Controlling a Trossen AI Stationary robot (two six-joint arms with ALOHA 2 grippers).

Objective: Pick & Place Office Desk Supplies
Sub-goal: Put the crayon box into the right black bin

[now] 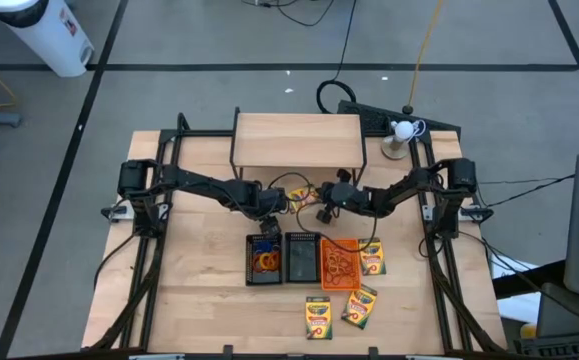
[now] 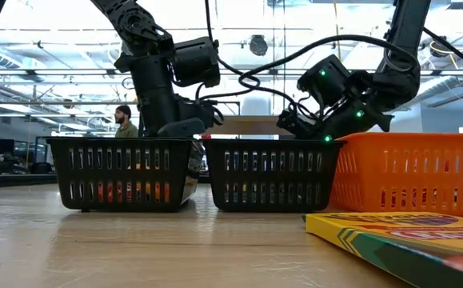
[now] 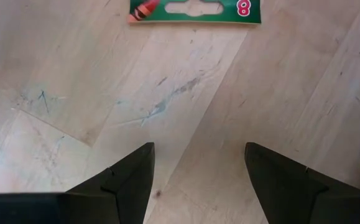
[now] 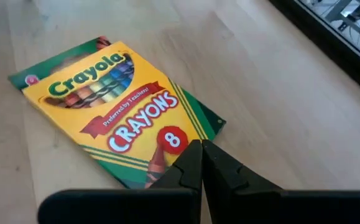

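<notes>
Both arms reach in toward the middle of the table [image 1: 199,300], just far of the row of three trays. The left hand [image 3: 195,165] hovers low over bare wood with its fingers apart and nothing between them; the green flap of a crayon box [image 3: 194,10] lies just ahead of it. The right hand [image 4: 201,163] has its fingers pressed together, empty, its tips over the near corner of a flat yellow-and-green crayon box [image 4: 114,106].

In the overhead view the left black tray [image 1: 264,259] holds orange and red rubber bands [image 1: 264,262], the middle black tray [image 1: 301,258] looks nearly bare, and the orange tray [image 1: 339,264] holds more bands. Three other crayon boxes [image 1: 318,317] lie loose, near and right of the trays.

The main risk is the box lying flat: fingers coming straight down could skate off the lid or shove it along the wood instead of catching an edge. The right hand, closed as it is, would only push it. The two hands are also close together, so a reach by either could knock the other or snag the cables.
</notes>
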